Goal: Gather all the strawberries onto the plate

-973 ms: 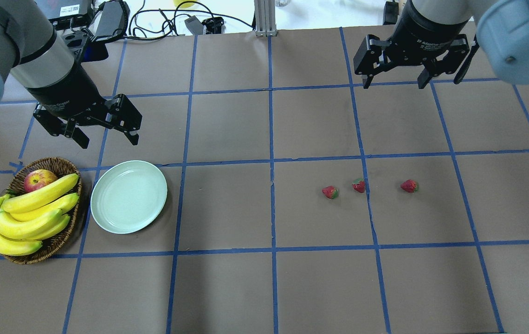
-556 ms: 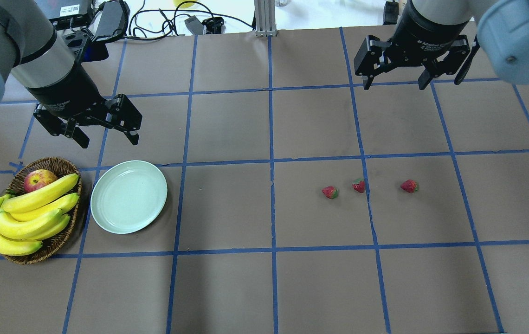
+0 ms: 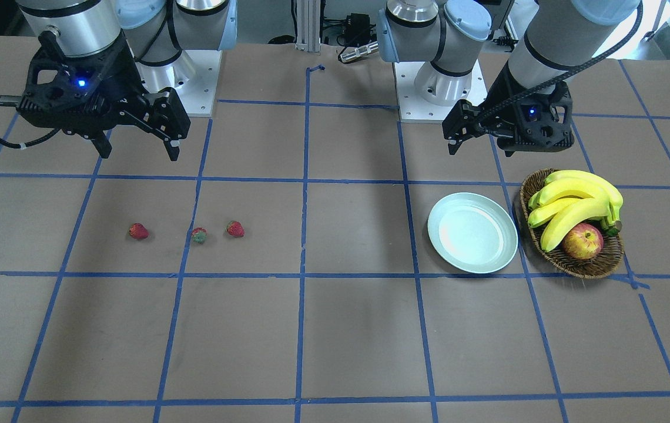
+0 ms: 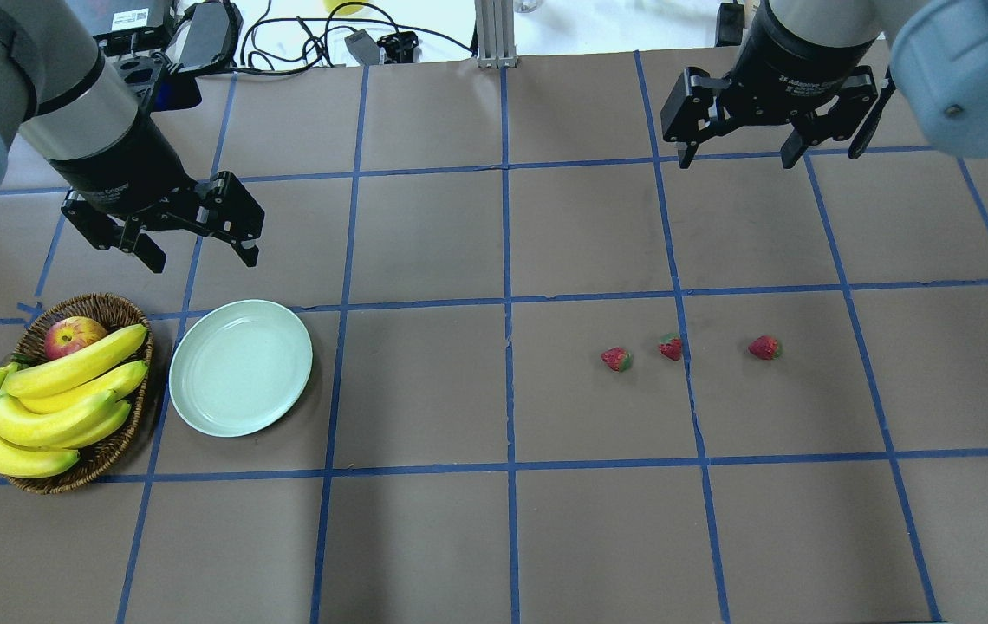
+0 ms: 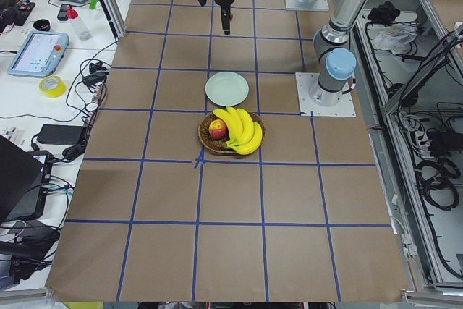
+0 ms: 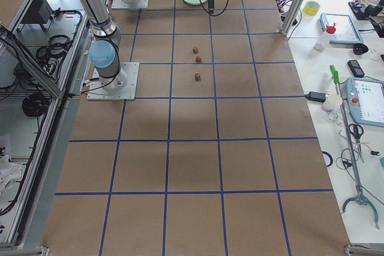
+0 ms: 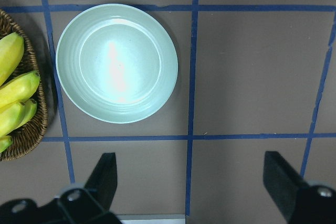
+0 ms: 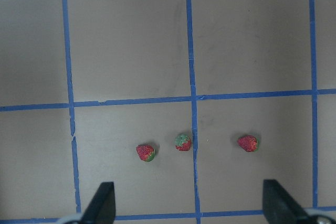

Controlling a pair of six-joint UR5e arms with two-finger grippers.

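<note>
Three tiny red green-capped strawberries (image 4: 671, 347) lie right of centre on the counter (image 4: 425, 390), the round pale-mint plate (image 4: 240, 367) lower left. The right tool (image 4: 738, 159) and left tool (image 4: 202, 260) hang spread apart; the right, nearer, probably picks first.

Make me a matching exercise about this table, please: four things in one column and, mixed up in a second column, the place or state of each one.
Column A
1. round pale mint-green plate
2. round red-yellow apple
3. three small red strawberries
4. left black two-finger pincer

Column B
a. in the brown wicker basket, beside the yellow bananas
b. in a row on the brown table, far from the plate
c. empty, next to the basket
d. open, holding nothing

Pairs: 1-c, 2-a, 3-b, 4-d.
</note>
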